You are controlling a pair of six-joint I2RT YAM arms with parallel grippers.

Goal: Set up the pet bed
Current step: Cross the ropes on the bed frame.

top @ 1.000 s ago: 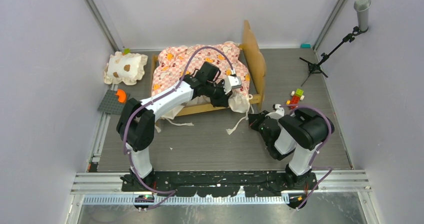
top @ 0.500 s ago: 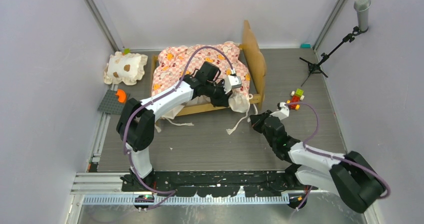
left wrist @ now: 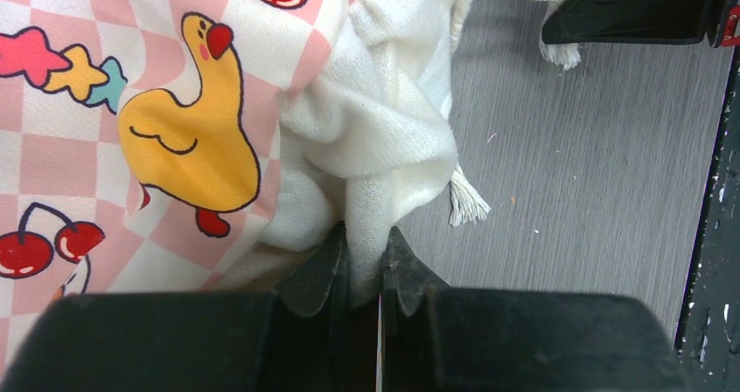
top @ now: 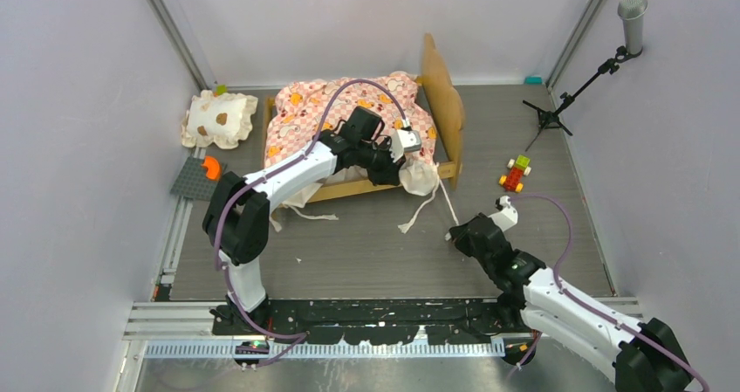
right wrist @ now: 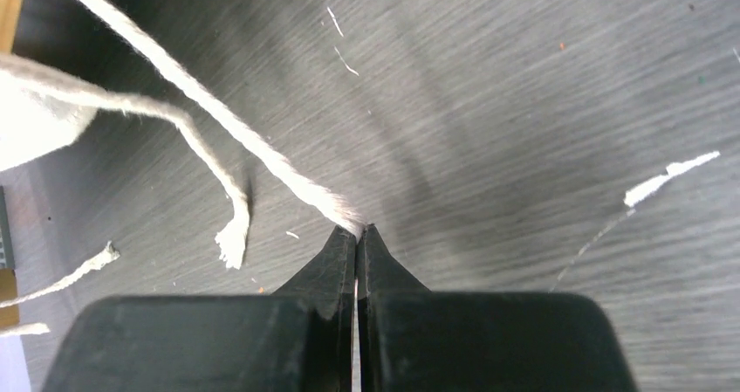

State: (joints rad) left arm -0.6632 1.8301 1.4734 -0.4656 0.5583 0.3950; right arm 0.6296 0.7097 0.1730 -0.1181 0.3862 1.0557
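Pet bed [top: 384,91] — pink checkered mattress [top: 297,117] in its light-wood frame [top: 445,95]

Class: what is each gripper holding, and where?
Left gripper pinches the mattress by its cream corner; right gripper pinches a tie cord by its end.

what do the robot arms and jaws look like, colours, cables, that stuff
Both match: the left arm and right arm have white shells between bulky black joints, with a purple cable looping loosely along each. The jaws are matte black, tapering to narrow tips.
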